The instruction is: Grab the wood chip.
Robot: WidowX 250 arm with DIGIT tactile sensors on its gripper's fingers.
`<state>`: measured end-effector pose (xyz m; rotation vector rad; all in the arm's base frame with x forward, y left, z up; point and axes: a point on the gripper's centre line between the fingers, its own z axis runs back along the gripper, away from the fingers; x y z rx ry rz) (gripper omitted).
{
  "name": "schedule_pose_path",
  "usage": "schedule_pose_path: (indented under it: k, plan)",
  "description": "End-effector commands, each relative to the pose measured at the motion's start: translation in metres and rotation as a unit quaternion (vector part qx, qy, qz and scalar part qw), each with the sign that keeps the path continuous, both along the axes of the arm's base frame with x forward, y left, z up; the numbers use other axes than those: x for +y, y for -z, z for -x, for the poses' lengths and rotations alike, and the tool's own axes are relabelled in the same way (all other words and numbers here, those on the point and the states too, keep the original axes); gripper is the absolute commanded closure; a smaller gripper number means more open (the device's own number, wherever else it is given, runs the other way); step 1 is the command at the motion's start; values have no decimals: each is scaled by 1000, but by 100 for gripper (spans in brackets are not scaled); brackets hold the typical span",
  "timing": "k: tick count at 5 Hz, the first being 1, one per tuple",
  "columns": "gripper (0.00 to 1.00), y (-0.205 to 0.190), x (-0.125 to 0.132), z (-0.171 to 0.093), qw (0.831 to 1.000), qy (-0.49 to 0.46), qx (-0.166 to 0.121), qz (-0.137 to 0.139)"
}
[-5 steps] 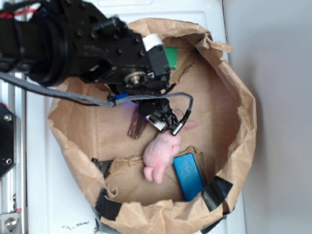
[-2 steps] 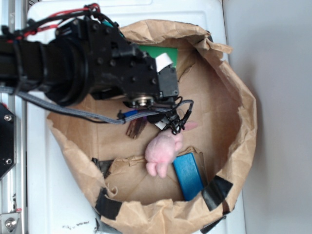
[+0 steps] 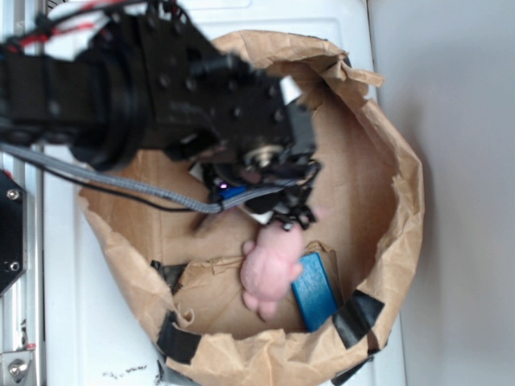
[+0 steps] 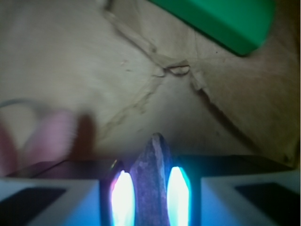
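While the claw (image 4: 146,188) pinches the wood chip (image 4: 151,181), a green block (image 4: 225,21) lies ahead.

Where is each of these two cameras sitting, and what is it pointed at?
Exterior: overhead, facing down into the brown paper bag; the black arm fills the upper left.
Wrist: on the hand, facing the bag floor and green block; glowing fingers flank the wood chip.
Shared: the bag's paper and the hand.

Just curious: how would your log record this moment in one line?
tool shut on wood chip | inside paper bag | pink plush beside
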<state>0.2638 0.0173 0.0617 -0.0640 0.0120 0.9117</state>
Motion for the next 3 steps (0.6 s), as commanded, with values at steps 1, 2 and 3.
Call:
schedule_pose_path:
  k: [1,2,3]
  plan:
    - [100,-73,6,0,998,-6,-68,10]
    - [100,-86,8,0,997,-3,-70,30]
    - [100,-96,11,2,993,21,-110,44]
